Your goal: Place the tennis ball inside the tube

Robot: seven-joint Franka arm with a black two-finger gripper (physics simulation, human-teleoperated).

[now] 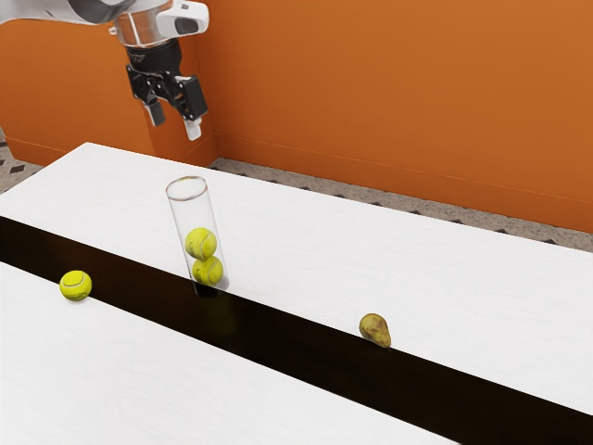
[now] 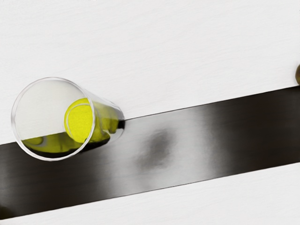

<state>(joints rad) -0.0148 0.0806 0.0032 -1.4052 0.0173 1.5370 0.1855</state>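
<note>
**Two housed, one loose: the last tennis ball point(image 1: 76, 286) is waited for!**

And here the score can be read at a glance! Two balls are held inside the clear tube point(image 1: 195, 215), the upper ball point(image 1: 201, 244) stacked on the lower ball point(image 1: 208, 271), and above them room is left below the open rim point(image 1: 188, 188). One more, it would seem, can be taken in.

But the loose one? Out on the table point(image 1: 306, 222) it is found, well apart from the tube towards the exterior view's left, set where the dark strip point(image 1: 278, 339) is met by the white surface. Not in, not gripped!

Up top, the gripper point(image 1: 174, 121) is held high, its fingers point(image 1: 193, 128) parted wide, and between them nothing is grasped. By the wrist view, the tube's mouth is looked down into from above; the loose ball must be reached by a move elsewhere.

So the whole run, it is judged, is there to be played: the ball to be approached, pinched, lifted, carried over the rim and let go. At the mouth, care will be called for, since the tube could be knocked over by a clipped edge. The pear point(image 1: 374, 329), off towards the exterior view's right, can be left alone.
</note>
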